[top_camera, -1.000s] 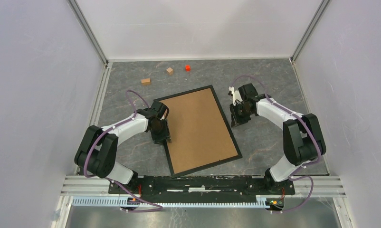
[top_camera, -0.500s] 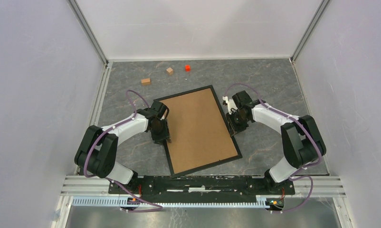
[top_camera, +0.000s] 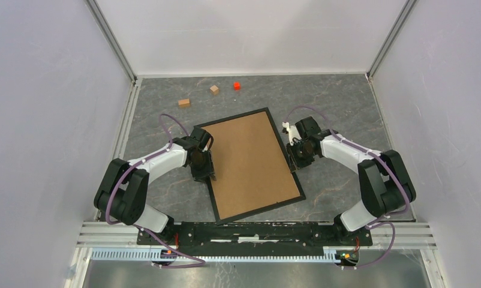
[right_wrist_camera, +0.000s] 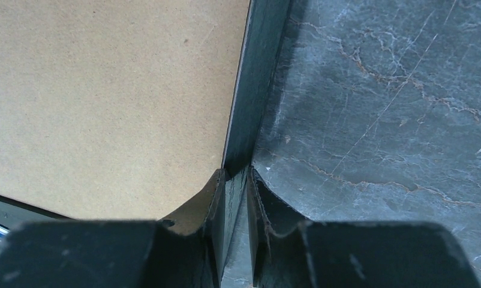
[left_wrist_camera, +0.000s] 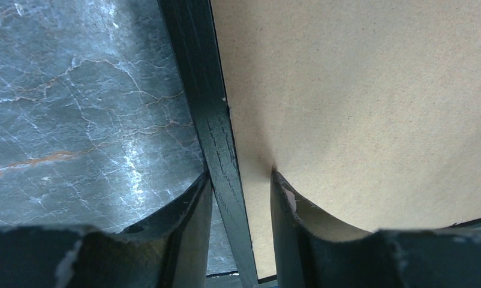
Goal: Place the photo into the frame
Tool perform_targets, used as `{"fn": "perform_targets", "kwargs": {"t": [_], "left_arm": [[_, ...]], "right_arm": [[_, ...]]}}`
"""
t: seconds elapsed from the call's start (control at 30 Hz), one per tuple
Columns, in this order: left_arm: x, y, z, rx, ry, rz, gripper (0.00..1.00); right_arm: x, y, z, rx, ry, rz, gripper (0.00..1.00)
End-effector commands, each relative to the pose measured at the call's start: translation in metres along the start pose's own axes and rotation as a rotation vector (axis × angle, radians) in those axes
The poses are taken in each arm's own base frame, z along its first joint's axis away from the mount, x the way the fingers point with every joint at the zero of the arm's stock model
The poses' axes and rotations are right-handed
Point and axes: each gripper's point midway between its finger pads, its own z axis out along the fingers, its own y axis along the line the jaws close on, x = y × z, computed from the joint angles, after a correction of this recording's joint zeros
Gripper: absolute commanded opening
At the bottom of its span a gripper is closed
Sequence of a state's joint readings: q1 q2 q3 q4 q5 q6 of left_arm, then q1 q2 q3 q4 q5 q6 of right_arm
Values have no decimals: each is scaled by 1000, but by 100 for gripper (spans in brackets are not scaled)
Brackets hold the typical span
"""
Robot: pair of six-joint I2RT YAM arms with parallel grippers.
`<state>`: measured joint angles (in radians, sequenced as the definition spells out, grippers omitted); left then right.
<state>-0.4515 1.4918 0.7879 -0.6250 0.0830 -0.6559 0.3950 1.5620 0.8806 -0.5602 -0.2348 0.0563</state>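
Frame (left_wrist_camera: 217, 132) lies face down on the grey marbled surface (top_camera: 160, 114), brown backing board (top_camera: 250, 163) uppermost, spanning the space between the two end effectors. Photo is not visible in any view, so I cannot tell whether it sits under the board.

Left end effector (top_camera: 209, 176): jaws part open, straddling the frame's rail directly beneath it. The outer finger (left_wrist_camera: 190, 222) touches the rail's outside face. The inner finger (left_wrist_camera: 289, 216) rests on the board, with a strip of board showing between it and the rail. This is not a clamp; nothing is held.

Right end effector (right_wrist_camera: 235, 174): jaws narrow, pinched on the opposite rail beneath it, one finger against each face. Judged to be a grip on the frame.

Risks, as judged:
- Uneven hold. If the frame is raised or turned now, only the right side is gripped. The left rail could slide out between the loose fingers and the frame would pivot or drop.
- Thin rail, small contact. The right pinch sits on a narrow edge, so a sideways pull could make it slip off or twist the frame.
- Loose board. No fastenings are visible near either end effector. Tilting could let the board, and anything under it, fall out.
- Left inner finger on the board. Closing or dragging it may scuff the board or push it askew in its recess.
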Motion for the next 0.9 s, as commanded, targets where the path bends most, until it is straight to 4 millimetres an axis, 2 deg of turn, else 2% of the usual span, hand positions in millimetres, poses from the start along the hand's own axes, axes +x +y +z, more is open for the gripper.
{"fn": "perform_targets", "kwargs": {"t": [0.0,0.37,0.87], "left_arm": [[2,18,19,-83,-27,58,44],[3,18,19,-84,-25,59,44],[5,20,22,-85,-24,50,43]], "right_arm": [[19,10,-3,-42,46,2,22],[18,10,-7,-43,30,4,23],[32,10,1,-73,34,26,26]]}}
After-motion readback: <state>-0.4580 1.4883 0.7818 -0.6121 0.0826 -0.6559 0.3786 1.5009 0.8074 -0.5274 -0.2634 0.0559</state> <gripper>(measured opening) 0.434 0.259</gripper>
